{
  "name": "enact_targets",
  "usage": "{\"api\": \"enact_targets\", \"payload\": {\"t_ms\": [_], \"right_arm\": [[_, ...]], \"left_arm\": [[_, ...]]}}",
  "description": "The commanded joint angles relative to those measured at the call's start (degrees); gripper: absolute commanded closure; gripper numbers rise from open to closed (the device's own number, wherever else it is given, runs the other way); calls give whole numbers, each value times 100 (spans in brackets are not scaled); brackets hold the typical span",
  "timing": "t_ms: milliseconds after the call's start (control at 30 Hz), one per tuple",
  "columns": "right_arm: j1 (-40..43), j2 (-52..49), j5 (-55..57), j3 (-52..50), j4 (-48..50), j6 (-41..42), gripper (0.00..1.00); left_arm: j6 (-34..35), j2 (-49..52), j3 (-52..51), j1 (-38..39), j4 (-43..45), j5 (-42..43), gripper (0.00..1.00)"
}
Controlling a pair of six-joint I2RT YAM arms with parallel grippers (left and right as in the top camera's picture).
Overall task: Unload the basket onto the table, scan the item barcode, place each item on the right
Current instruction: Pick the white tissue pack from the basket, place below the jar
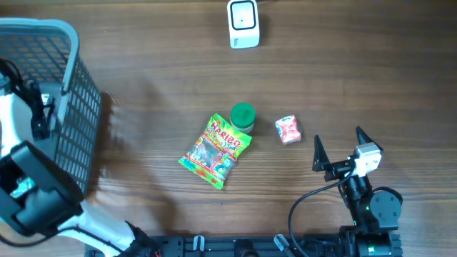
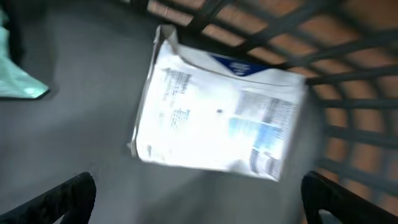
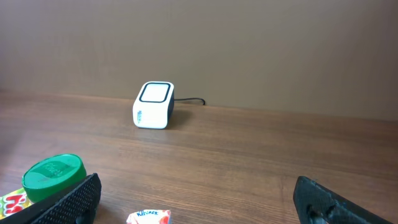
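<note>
In the left wrist view a white packet with blue print [image 2: 221, 115] lies flat on the grey floor of the basket [image 2: 74, 124]. My left gripper [image 2: 199, 194] hangs open just above it, with nothing between its fingers. The white barcode scanner [image 1: 243, 23] stands at the table's far edge, and the right wrist view shows the scanner [image 3: 153, 104] too. My right gripper [image 1: 341, 145] is open and empty near the front right, pointing towards a small red-and-white Kleenex pack [image 1: 288, 130].
The grey wire basket [image 1: 68, 86] takes up the left side, with my left arm reaching into it. A Haribo bag [image 1: 216, 150] and a green-lidded jar [image 1: 242, 116] lie mid-table. A pale green item [image 2: 18, 74] sits in the basket's corner.
</note>
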State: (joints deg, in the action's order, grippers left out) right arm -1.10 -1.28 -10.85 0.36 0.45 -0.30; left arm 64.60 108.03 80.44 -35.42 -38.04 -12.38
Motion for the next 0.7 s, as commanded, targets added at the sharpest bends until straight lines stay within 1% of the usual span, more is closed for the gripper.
{"api": "enact_targets", "payload": {"t_ms": [0, 100, 233, 300, 433, 467, 500, 533, 567, 600, 633, 667], "right_arm": [[-33, 26, 52, -7, 31, 33, 0], [-33, 26, 52, -7, 31, 33, 0], [-33, 26, 52, -7, 31, 31, 0], [-33, 26, 52, -7, 31, 33, 0], [-33, 26, 52, -7, 31, 33, 0], [-33, 26, 52, -7, 31, 33, 0], [-33, 26, 52, -7, 31, 33, 0], [-33, 26, 52, -7, 31, 31, 0], [-33, 26, 52, -7, 31, 31, 0], [-33, 26, 52, -7, 31, 33, 0], [-33, 26, 52, -7, 31, 31, 0], [-33, 26, 52, -7, 31, 31, 0]], "left_arm": [[15, 452, -59, -13, 57, -120, 0], [-138, 603, -61, -11, 90, -162, 0], [-177, 645, -61, -22, 197, -295, 0], [-435, 717, -61, -22, 382, -313, 0], [-439, 1060, -61, -24, 485, -396, 1], [-439, 1123, -61, -24, 501, -396, 7], [-439, 1246, -61, -24, 514, -396, 24], [-442, 1322, -61, -24, 490, -389, 55], [-444, 1344, -61, -22, 448, -378, 69], [-442, 1342, -61, -22, 413, -369, 88], [-446, 1311, -57, -22, 396, -341, 96], [-535, 1276, -55, -22, 396, -304, 96]]}}
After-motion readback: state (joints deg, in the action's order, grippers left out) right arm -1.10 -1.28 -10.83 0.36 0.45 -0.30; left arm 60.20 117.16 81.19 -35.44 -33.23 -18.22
